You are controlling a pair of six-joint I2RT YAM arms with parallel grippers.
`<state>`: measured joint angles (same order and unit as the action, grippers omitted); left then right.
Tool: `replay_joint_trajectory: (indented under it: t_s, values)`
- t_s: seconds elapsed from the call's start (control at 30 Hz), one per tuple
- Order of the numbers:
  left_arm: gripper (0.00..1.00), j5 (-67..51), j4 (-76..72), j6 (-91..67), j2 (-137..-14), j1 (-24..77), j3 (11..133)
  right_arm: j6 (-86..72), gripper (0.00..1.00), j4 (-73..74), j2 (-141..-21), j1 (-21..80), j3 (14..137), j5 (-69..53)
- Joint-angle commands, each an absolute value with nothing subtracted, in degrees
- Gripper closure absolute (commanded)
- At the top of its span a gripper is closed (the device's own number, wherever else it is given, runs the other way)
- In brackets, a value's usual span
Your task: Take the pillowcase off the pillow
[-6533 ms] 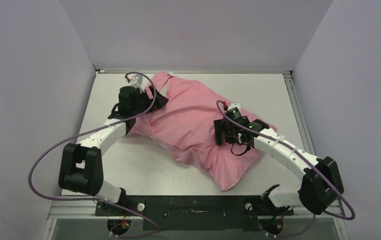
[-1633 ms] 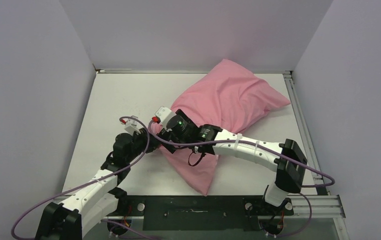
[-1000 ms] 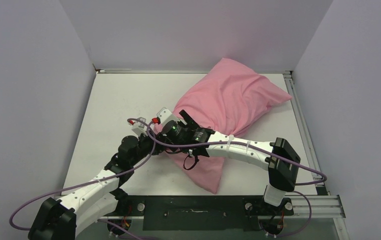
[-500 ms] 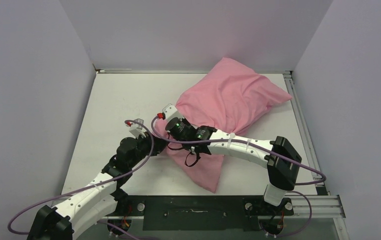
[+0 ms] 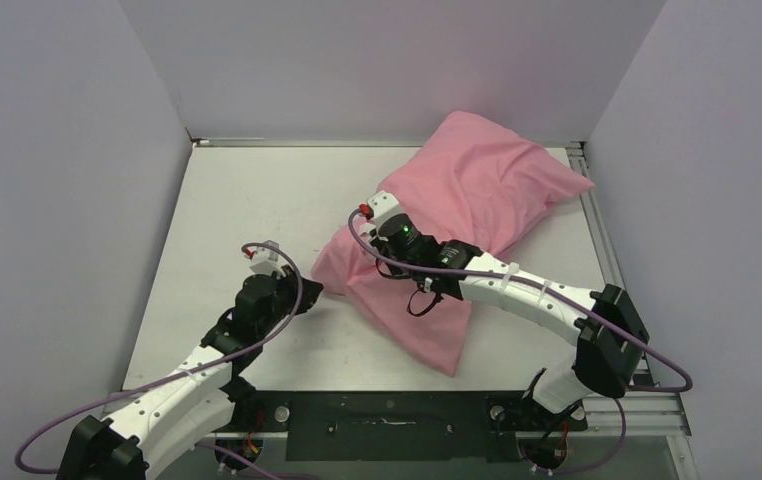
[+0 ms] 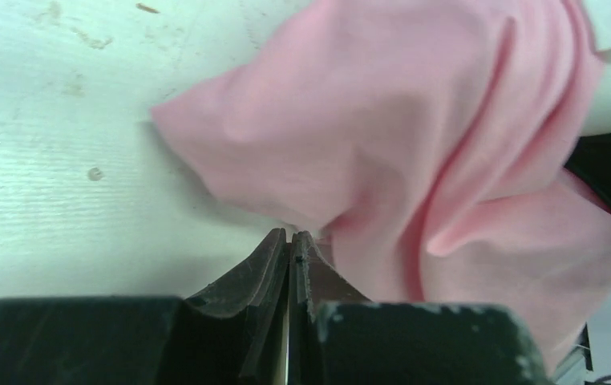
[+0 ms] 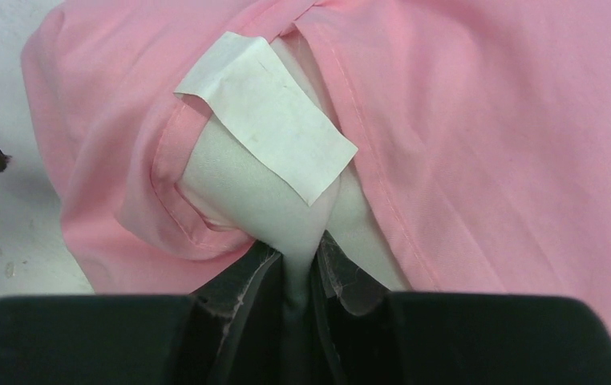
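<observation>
The pink pillowcase (image 5: 477, 190) covers the plump pillow at the back right of the table. In the right wrist view its hemmed opening (image 7: 166, 168) gapes around a corner of the white pillow (image 7: 238, 188) with a white label (image 7: 266, 112). My right gripper (image 7: 298, 253) is shut on that white corner; from above it (image 5: 385, 240) sits at the case's near-left end. My left gripper (image 6: 290, 237) is shut, nothing visible between its jaws, with pink fabric (image 6: 382, 144) just past its tips. From above it (image 5: 310, 290) lies beside the case's left corner.
The white table (image 5: 237, 200) is walled at the left, back and right. A metal rail (image 5: 597, 240) runs along its right edge. The black base bar (image 5: 387, 420) spans the near edge.
My right gripper closed on the white pillow corner and pulled right and back, dragging the bundle along. The pink fabric's corner now lies beyond my left gripper's tips, and the left jaws closed fully.
</observation>
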<state>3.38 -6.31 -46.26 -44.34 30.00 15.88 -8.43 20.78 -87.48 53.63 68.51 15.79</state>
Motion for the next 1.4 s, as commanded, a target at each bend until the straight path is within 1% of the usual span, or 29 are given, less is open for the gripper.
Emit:
replay_joint_trajectory:
  t_s: [0.0,0.07,0.1,0.17,0.2,0.3,0.37,0.47,0.57,0.73,0.93,1.13,1.23,1.3,1.37]
  values:
    - [0.96,6.60,-2.38,-45.85,-44.12,28.23,18.81,-9.14,0.95,18.55,-84.02,52.24,66.51,14.72]
    - [0.94,5.87,-2.02,-45.11,-44.14,27.87,19.69,-8.99,0.95,18.26,-83.85,52.23,66.05,14.06]
    - [0.84,5.45,-1.90,-44.61,-43.97,27.93,20.39,-8.97,0.95,18.09,-83.97,52.24,65.77,13.66]
    - [0.58,4.52,-1.89,-44.02,-43.42,28.31,22.20,-8.99,0.95,17.49,-84.10,52.28,65.43,12.84]
    - [0.50,4.27,-1.58,-43.55,-43.26,28.57,23.52,-9.00,0.95,17.38,-84.15,52.27,65.33,12.53]
    - [0.41,4.25,-0.05,-41.68,-44.13,29.97,29.90,-9.01,0.95,16.49,-84.44,52.28,64.94,11.57]
    - [0.30,4.59,1.87,-40.16,-45.91,31.10,33.59,-9.21,0.95,16.19,-84.91,52.32,64.79,10.86]
    - [0.22,5.88,2.26,-37.90,-49.65,33.08,38.14,-9.52,0.95,15.70,-85.46,52.55,64.61,9.88]
    - [0.18,8.02,3.22,-35.35,-54.19,35.76,42.49,-9.71,0.95,15.51,-85.63,52.90,64.62,9.67]
    - [0.18,13.52,4.77,-31.21,-61.37,39.93,46.79,-9.75,0.95,15.71,-85.10,53.06,64.43,9.65]
    - [0.18,21.17,5.82,-27.55,-67.15,43.28,48.31,-9.90,0.95,16.10,-84.51,53.42,64.51,9.38]
    - [0.18,32.27,8.13,-25.64,-70.17,43.05,47.59,-9.98,0.95,16.83,-83.21,53.52,64.00,9.80]
    - [0.24,33.17,7.82,-26.00,-70.42,40.87,45.80,-10.31,0.95,16.81,-81.69,53.36,63.36,10.33]
    - [0.32,31.56,6.87,-27.15,-70.41,38.83,43.93,-10.56,0.95,16.70,-80.65,53.14,62.92,10.53]
    - [0.36,29.08,5.41,-28.85,-70.09,36.60,41.29,-10.99,0.95,16.30,-79.47,52.81,62.21,10.50]
